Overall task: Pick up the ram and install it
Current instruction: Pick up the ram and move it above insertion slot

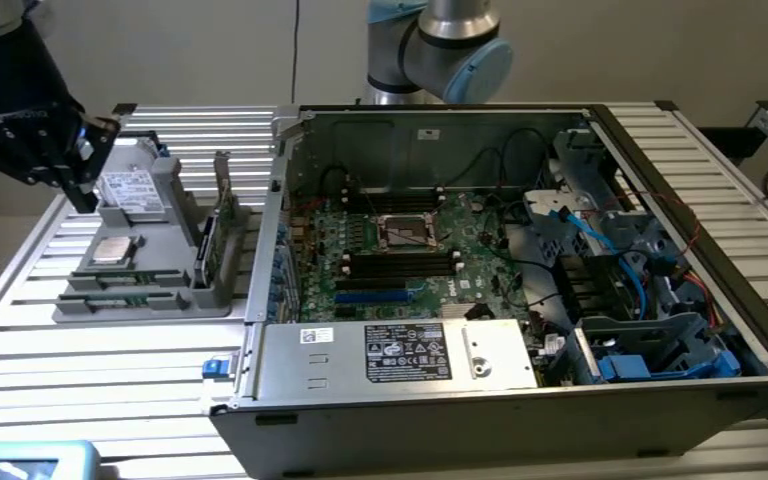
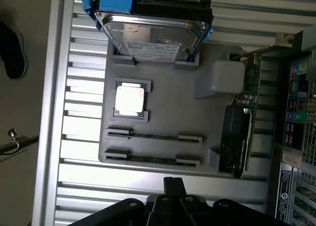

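Two slim green ram sticks (image 2: 154, 135) (image 2: 152, 159) lie side by side in the slots of a grey holder tray (image 2: 168, 83). In the exterior view the ram sticks (image 1: 128, 280) sit at the near end of the tray (image 1: 157, 235), left of the open computer case. My black gripper (image 1: 84, 200) hangs above the tray's near end, over the sticks. In the wrist view the gripper (image 2: 173, 186) is shut, its fingers pressed together with nothing between them. Black memory slots (image 1: 398, 262) run across the motherboard inside the case.
The tray also holds a hard drive (image 2: 155, 36), a square silver processor (image 2: 129, 100) and an upright expansion card (image 2: 239, 137). The open case (image 1: 518, 380) has cables and drive cages on the exterior view's right and a power supply at the case's near edge. The table is slatted metal (image 1: 77, 370).
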`<state>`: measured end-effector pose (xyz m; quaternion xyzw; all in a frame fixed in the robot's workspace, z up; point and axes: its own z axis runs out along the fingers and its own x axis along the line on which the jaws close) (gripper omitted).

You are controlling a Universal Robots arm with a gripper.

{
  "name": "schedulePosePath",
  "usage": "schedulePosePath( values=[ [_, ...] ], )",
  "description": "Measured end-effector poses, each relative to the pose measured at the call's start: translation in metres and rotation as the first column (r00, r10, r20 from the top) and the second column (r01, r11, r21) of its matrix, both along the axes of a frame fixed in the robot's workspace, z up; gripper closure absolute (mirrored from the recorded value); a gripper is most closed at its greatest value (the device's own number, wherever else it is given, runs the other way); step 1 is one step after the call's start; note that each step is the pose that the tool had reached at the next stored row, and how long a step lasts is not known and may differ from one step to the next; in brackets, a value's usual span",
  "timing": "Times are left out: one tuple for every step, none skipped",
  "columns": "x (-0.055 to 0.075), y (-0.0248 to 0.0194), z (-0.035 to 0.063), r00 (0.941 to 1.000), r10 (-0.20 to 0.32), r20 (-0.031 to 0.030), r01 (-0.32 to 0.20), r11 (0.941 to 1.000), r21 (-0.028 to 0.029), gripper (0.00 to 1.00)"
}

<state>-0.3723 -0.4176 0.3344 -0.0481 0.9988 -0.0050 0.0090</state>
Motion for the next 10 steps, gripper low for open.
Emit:
schedulePosePath(
  values=[
    [0.0000, 0.0000, 0.0000, 0.9998, 0.018, -0.0001, -0.018, 0.9998, 0.0000, 0.89],
    [0.0000, 0.0000, 0.0001, 0.9994, 0.036, -0.0002, -0.036, 0.9994, -0.0001, 0.89],
    [0.0000, 0.0000, 0.0001, 0.9985, 0.055, -0.0001, -0.055, 0.9985, -0.0001, 0.89],
    [0.0000, 0.0000, 0.0000, 0.9973, 0.073, 0.0000, -0.073, 0.9973, 0.0000, 0.89],
    [0.0000, 0.0000, 0.0000, 0.9958, 0.091, -0.0001, -0.091, 0.9958, -0.0001, 0.89],
    [0.0000, 0.0000, 0.0000, 0.9941, 0.109, -0.0001, -0.109, 0.9941, -0.0001, 0.89],
    [0.0000, 0.0000, 0.0000, 0.9919, 0.127, -0.0001, -0.127, 0.9919, -0.0001, 0.89],
    [0.0000, 0.0000, 0.0000, 0.9894, 0.145, -0.0001, -0.145, 0.9894, 0.0000, 0.89],
    [0.0000, -0.0001, 0.0000, 0.9865, 0.164, -0.0001, -0.164, 0.9865, -0.0001, 0.89],
    [0.0000, 0.0000, 0.0000, 0.9834, 0.182, -0.0001, -0.182, 0.9834, 0.0000, 0.89]
  ],
)
